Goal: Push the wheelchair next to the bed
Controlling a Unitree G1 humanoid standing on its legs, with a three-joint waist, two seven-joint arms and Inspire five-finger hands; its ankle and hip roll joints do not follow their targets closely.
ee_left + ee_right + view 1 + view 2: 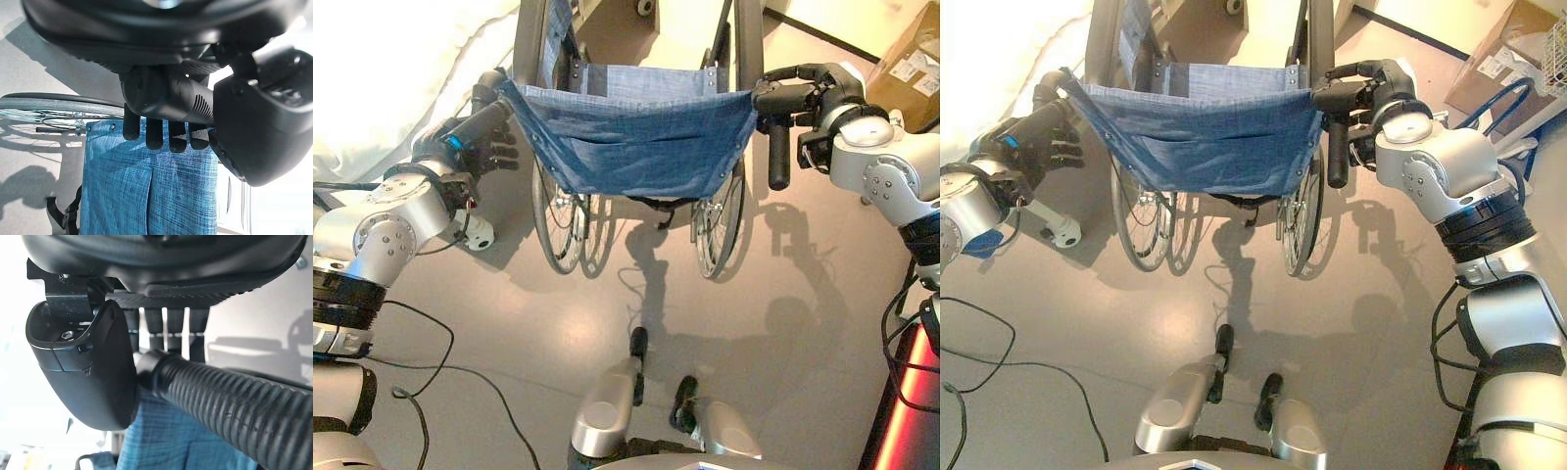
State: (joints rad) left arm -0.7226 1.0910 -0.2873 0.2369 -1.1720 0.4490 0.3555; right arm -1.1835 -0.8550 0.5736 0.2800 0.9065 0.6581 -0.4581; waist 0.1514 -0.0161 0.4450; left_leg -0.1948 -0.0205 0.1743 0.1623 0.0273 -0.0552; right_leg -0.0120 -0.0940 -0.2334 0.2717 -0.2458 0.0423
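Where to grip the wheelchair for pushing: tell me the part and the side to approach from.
Grip the wheelchair by its two push handles, coming from behind the blue backrest. They jut rearward, one each side. The left hand and right hand are curled there.

We count one wheelchair [636, 137], fitted with one blue fabric backrest [641, 132], two large spoked wheels, left [556, 215] and right [718, 220], and two black push handles, left [489, 93] and right [778, 147]. We count two robot hands, left hand [475, 137] and right hand [803, 93]. We count one bed [401, 78] and one cardboard box [909, 64].
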